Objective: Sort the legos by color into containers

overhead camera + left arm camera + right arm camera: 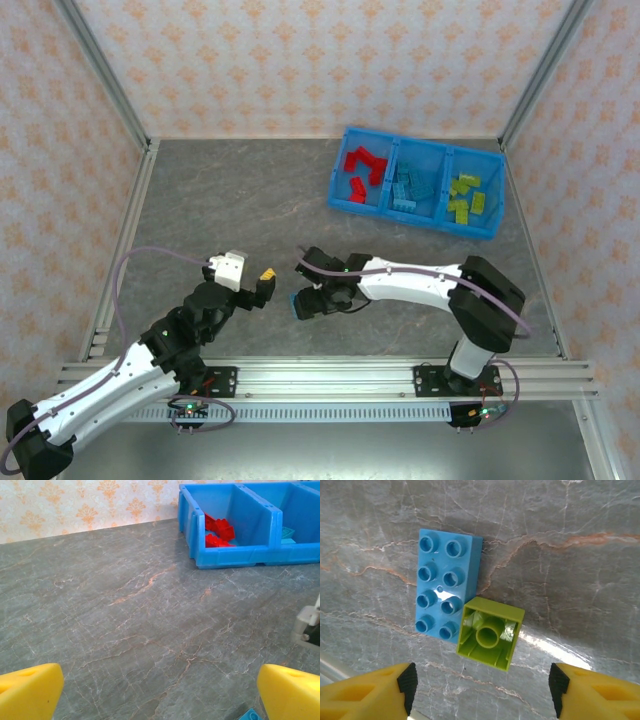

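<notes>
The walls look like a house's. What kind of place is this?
Probably a robot test booth, not a home: the patterned walls are panels in a metal frame, a left arm and right arm are bolted to a rail, and a blue bin sits on the table.

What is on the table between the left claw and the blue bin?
Bare grey tabletop in the left wrist view, from left gripper to blue bin; a blue brick's corner sits by one finger.

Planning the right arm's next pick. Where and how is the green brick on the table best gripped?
From straight above, wrist probably turned, pinch the green brick across its top and bottom walls in the right wrist view. It lies hollow side up, and its left wall abuts the blue brick, leaving no finger room.
</notes>
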`<move>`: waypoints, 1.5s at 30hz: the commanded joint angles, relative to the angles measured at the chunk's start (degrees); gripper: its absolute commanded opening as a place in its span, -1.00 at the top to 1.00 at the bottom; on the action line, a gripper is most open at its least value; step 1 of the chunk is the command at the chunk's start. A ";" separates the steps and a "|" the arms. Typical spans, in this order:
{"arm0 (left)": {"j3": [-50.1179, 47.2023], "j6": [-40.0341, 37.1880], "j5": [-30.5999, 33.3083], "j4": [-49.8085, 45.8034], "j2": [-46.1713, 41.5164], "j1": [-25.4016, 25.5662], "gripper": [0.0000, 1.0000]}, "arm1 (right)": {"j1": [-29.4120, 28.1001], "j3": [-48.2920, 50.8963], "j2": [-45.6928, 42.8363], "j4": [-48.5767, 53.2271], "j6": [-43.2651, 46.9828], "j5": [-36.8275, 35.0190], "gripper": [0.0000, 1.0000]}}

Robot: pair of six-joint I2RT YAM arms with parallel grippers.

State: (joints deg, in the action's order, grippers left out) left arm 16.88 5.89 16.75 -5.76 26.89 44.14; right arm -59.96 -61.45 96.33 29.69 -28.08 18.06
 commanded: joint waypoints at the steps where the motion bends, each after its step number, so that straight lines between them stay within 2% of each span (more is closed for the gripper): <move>1: 0.03 -0.62 0.12 0.19 0.16 -0.33 -1.00 | -0.06 -0.07 1.35 -2.79 -1.10 0.35 -0.37; 14: 0.25 -0.62 -0.35 0.00 0.09 -0.28 -1.00 | -0.06 0.16 4.19 -1.74 -1.94 -5.91 -0.16; 19: 0.26 -0.62 -0.41 0.09 0.11 -0.29 -1.00 | -0.06 0.53 4.12 -1.27 -2.81 -8.02 0.04; 24: 0.17 -0.62 -0.63 0.25 0.26 -0.29 -1.00 | -0.06 -0.29 5.52 2.49 -3.37 -12.99 0.11; 29: 0.17 -0.66 -0.57 0.23 0.40 -0.28 -1.00 | -0.02 0.67 4.63 2.74 -4.00 -13.63 0.15; 32: 0.17 -0.64 -0.56 0.23 0.37 -0.33 -1.00 | -0.02 1.91 3.06 2.55 -3.80 -12.50 0.14; 38: 0.08 -0.67 -0.68 0.65 0.71 -0.33 -1.00 | -0.38 4.24 1.02 -1.62 -0.87 -1.95 -0.15; 41: 0.17 -0.54 -0.92 0.83 1.23 -0.30 -1.00 | -0.71 4.76 1.53 -2.31 -1.01 -3.52 -0.14; 45: 0.17 -0.53 -0.88 0.95 1.67 -0.28 -1.00 | -0.76 2.75 3.16 0.49 -1.54 -10.81 -0.04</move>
State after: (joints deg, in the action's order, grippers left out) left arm 16.88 5.89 16.29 -5.76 28.45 44.14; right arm -60.51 -57.23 98.04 27.57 -29.76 12.75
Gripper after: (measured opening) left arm 0.999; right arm 0.523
